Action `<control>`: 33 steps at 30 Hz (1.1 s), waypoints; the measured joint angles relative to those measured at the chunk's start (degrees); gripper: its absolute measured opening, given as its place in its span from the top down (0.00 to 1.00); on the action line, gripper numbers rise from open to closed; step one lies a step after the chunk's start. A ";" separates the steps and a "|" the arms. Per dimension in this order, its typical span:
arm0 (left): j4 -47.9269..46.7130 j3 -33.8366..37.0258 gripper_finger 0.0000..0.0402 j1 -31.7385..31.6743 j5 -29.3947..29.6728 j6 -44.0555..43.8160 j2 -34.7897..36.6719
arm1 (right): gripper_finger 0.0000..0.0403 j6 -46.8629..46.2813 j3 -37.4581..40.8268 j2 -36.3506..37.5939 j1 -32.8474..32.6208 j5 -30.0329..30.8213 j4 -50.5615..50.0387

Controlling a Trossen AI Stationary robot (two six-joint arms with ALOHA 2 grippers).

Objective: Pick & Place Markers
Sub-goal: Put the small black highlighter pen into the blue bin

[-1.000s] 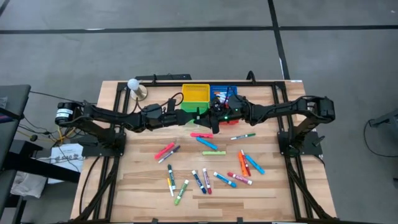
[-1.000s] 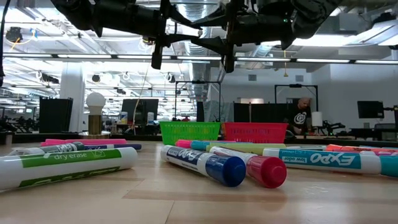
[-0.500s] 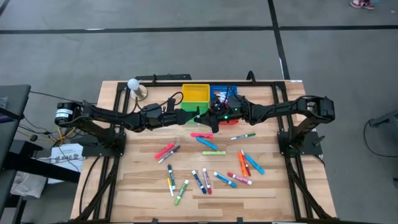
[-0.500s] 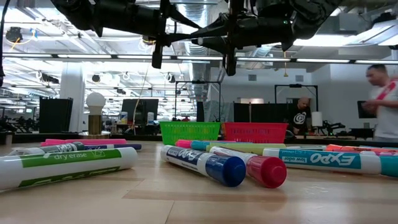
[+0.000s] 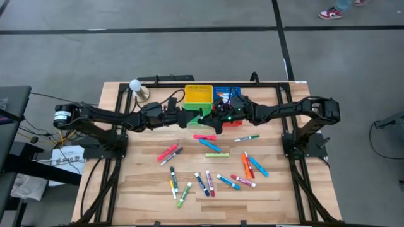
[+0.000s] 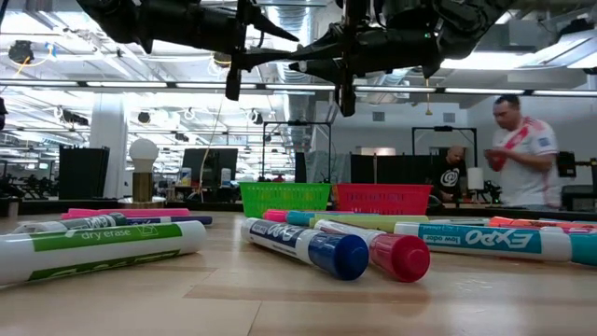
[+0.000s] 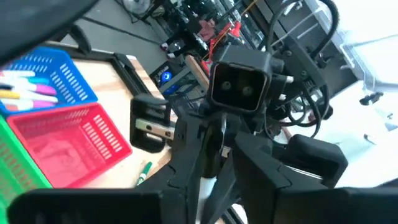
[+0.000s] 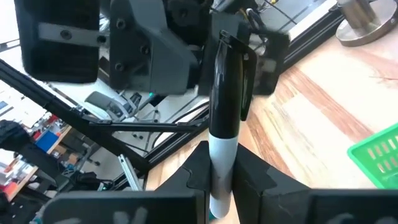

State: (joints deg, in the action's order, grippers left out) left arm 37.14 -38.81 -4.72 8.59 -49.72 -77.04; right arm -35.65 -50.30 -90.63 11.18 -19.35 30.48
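Many markers (image 5: 208, 146) lie loose on the wooden table. One marker (image 8: 225, 93), with a white barrel and a black capped end, hangs in the air over the baskets, where my two arms meet. My right gripper (image 8: 222, 180) is shut on it. My left gripper (image 5: 199, 118) faces it from the table's left. Its fingers stand a little apart on either side of the black end, and I cannot tell whether they touch it. The left wrist view shows the same marker (image 7: 209, 186) between the left gripper's converging fingers. My right gripper pinches the marker's white barrel (image 8: 221, 152) between its two fingers. The fingers come about level from the table's right and lie along the marker. The black capped end sticks out ahead toward the left gripper. The marker is lifted clear of table and baskets.
Four mesh baskets stand under and behind the grippers: yellow (image 5: 198, 94), blue (image 5: 227, 92), green (image 6: 284, 198) and red (image 6: 382, 198). A white ball on a stand (image 5: 135, 85) is at the far left. A person (image 6: 518, 149) stands beyond the table.
My right gripper has shut on the marker's white barrel. My left gripper has rolled about its own line and its fingers have parted a little. Both hands have kept their places above the baskets. A person has walked into the room behind.
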 joint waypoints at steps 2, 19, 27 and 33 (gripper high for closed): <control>-2.31 0.00 0.76 -1.34 -2.02 1.40 1.27 | 0.91 -0.14 0.00 0.00 0.22 -0.20 -0.08; -22.89 8.48 0.74 -5.73 -6.64 8.82 21.74 | 0.91 5.25 -0.02 1.79 6.06 -0.16 -9.39; -22.84 17.95 0.74 -5.30 -6.50 3.54 29.16 | 0.91 12.60 -0.02 10.06 13.64 4.08 -22.10; -22.66 21.12 0.74 -5.35 -6.47 0.98 29.72 | 0.92 19.26 -0.02 16.93 20.25 8.68 -32.47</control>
State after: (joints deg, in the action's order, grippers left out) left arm 14.49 -17.68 -10.07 2.12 -48.74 -47.32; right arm -16.38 -50.33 -73.70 31.43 -10.67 -1.99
